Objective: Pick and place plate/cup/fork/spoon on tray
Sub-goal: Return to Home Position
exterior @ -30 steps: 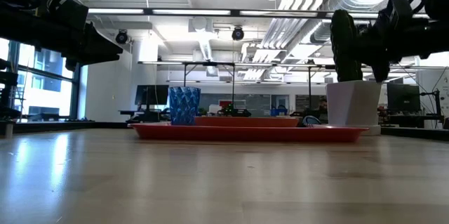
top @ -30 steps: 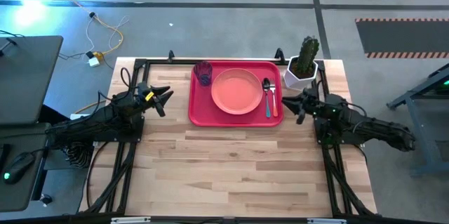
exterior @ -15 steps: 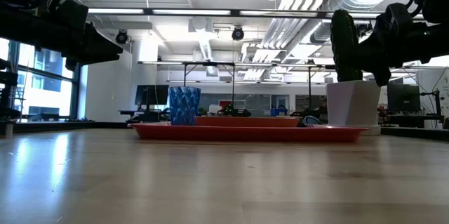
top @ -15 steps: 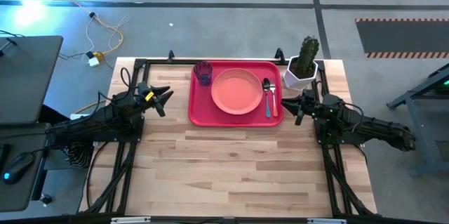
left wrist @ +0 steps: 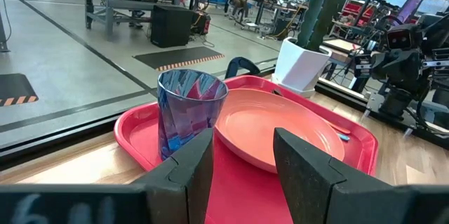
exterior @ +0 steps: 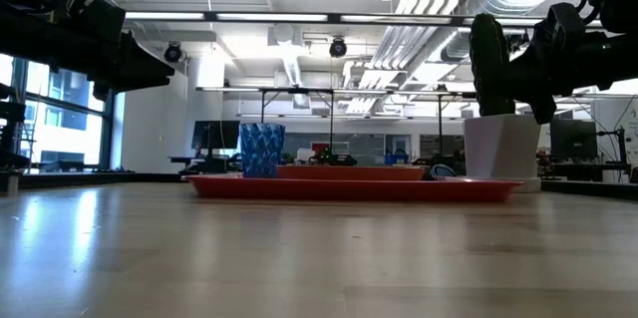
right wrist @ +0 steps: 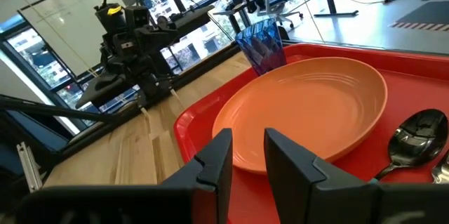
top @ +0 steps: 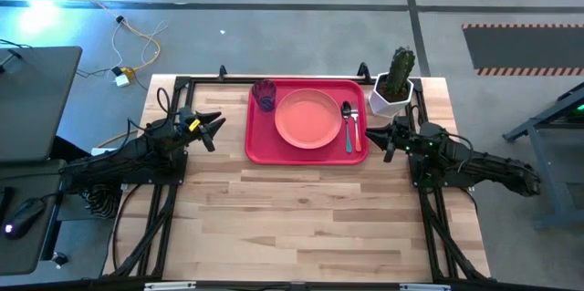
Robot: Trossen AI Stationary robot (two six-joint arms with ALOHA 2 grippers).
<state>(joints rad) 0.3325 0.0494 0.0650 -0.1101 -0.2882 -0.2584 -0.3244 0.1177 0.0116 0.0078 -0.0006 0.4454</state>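
The red tray [top: 257,140] lies at the table's far middle. On it, the pink plate [top: 307,118] rests flat in the middle. The blue cup [top: 265,94] stands upright in the tray's far left corner. The teal-handled spoon [top: 348,125] and the fork [top: 355,119] lie side by side along the tray's right side. My left gripper [top: 213,129] is open and empty, left of the tray; its wrist view shows the cup [left wrist: 191,115] and plate [left wrist: 277,136] ahead. My right gripper [top: 387,140] is open and empty, just right of the tray.
A white hexagonal pot with a cactus [top: 392,90] stands at the far right, close behind my right gripper. Bare wooden tabletop [top: 301,218] fills the near half. Black frame rails run along the table's left and right sides.
My right gripper has stayed about where it was. The things on the tray have kept still.
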